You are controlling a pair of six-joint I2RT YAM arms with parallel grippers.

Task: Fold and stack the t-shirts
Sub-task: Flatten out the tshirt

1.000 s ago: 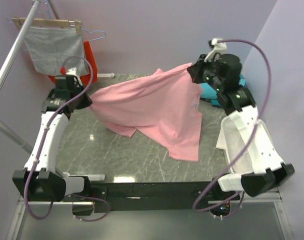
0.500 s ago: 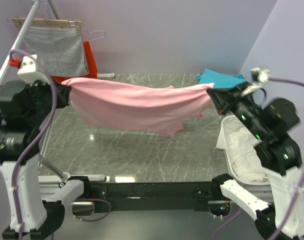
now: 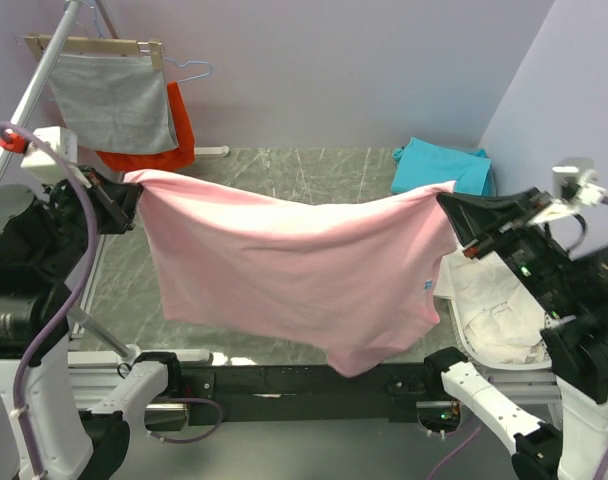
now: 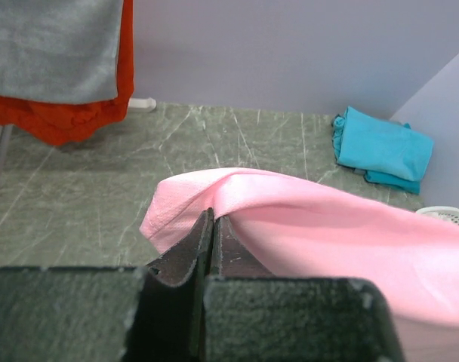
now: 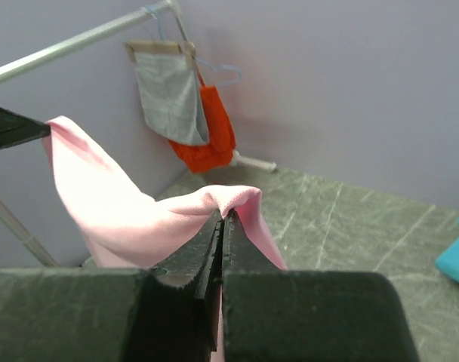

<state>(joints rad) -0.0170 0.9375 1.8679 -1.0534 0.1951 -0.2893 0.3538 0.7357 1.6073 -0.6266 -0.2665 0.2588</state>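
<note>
Pinching the pink t-shirt [image 3: 304, 270] at opposite ends, left fingers [image 4: 188, 247] and right fingers [image 5: 195, 253] suspend it.

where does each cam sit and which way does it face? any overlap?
Top external: fixed high behind the arm bases, looking down over the table; both arms show, left pincer and right pincer stretching the pink t-shirt.
Left wrist: on the left arm, facing the back-right corner with the teal t-shirts; own shut fingers pinch pink cloth.
Right wrist: on the right arm, facing left toward the grey cloth and orange-red garment; own shut fingers likewise.
Shared: all three see the pink t-shirt and both hanging garments.
</note>
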